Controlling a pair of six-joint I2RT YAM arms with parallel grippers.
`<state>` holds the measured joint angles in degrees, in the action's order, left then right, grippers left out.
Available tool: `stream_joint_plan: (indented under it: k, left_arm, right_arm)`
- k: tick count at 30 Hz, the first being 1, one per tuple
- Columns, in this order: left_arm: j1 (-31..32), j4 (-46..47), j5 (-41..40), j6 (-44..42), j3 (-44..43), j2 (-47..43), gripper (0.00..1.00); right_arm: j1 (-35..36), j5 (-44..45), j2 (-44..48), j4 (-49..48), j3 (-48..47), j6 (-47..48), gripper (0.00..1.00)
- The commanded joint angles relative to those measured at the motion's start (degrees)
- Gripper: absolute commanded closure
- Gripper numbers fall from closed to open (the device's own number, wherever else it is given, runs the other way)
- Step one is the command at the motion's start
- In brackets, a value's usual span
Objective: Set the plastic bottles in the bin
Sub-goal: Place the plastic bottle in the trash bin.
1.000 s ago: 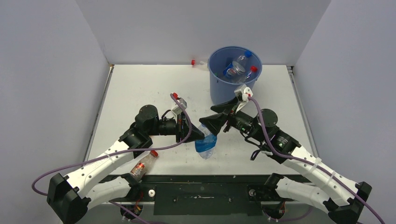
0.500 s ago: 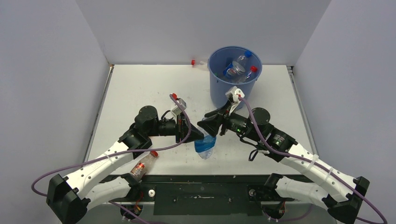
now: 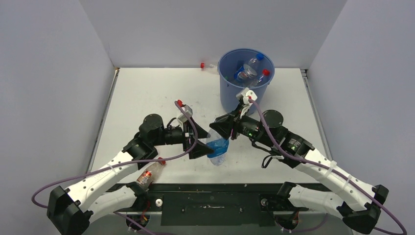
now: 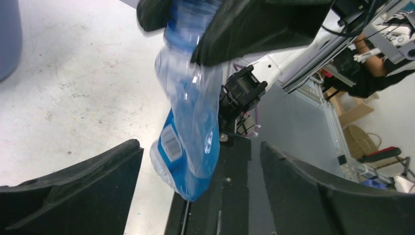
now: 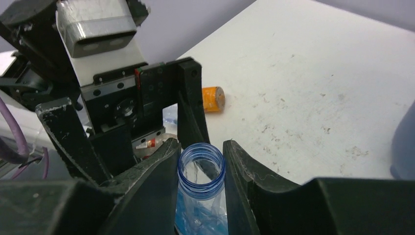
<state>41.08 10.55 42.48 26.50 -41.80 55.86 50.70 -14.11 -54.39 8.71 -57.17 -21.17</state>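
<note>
A crumpled clear bottle with a blue label [image 3: 217, 149] hangs above the table's front middle. My right gripper [image 3: 219, 132] is shut on its open, capless neck [image 5: 200, 164]. My left gripper [image 3: 202, 146] stands open around the bottle's lower body [image 4: 188, 127], with both fingers apart from it. The blue bin [image 3: 230, 95] stands at the back, right of centre, with several bottles [image 3: 248, 71] inside. A red-capped clear bottle [image 3: 208, 66] lies behind the bin to its left. A red-labelled bottle [image 3: 149, 174] lies at the front edge by the left arm.
An orange-filled bottle end [image 5: 213, 99] lies on the table beyond the left gripper, hidden in the top view. Both arms meet over the front middle. The black base rail [image 3: 210, 196] runs along the near edge. Grey walls enclose the table.
My right gripper has shut on the bottle's neck. My left gripper has opened and let go of the bottle. The bottle hangs more upright.
</note>
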Motion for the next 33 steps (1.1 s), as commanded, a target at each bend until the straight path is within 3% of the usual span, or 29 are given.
stream_joint_plan:
  k: [1, 8, 11, 17, 20, 27, 33]
  left_arm:
    - [-0.22, 5.19, -3.64, -0.76, 1.42, -3.71, 0.02]
    - [-0.21, 10.99, -15.87, -3.39, 7.61, -11.29, 0.04]
    - [-0.23, 11.94, -20.81, -4.72, 9.33, -14.21, 0.04]
    - [-0.06, 11.97, -26.42, -6.71, 10.69, -16.13, 0.04]
    - [0.0, 10.87, -28.31, -7.56, 10.45, -15.88, 0.04]
    - [0.8, 7.37, -31.01, -9.27, 9.2, -14.83, 0.04]
    - [1.34, 7.06, -31.86, -10.2, 9.19, -15.51, 0.04]
  right_arm:
    - [-0.11, 8.99, 1.17, 0.98, -7.78, 3.53, 0.95]
    - [-0.31, 32.18, 2.49, -5.9, -15.2, 11.9, 0.95]
    - [-0.68, 43.2, 1.66, -15.26, -15.56, 16.71, 0.95]
    - [-3.0, 56.41, -4.54, -38.49, -14.53, 28.23, 0.95]
    - [-6.81, 59.21, -9.84, -47.23, -14.97, 32.48, 0.95]
    - [-22.18, 60.56, -20.38, -43.64, -20.57, 17.63, 0.95]
    - [-26.96, 57.25, -24.99, -43.79, -20.66, 15.03, 0.95]
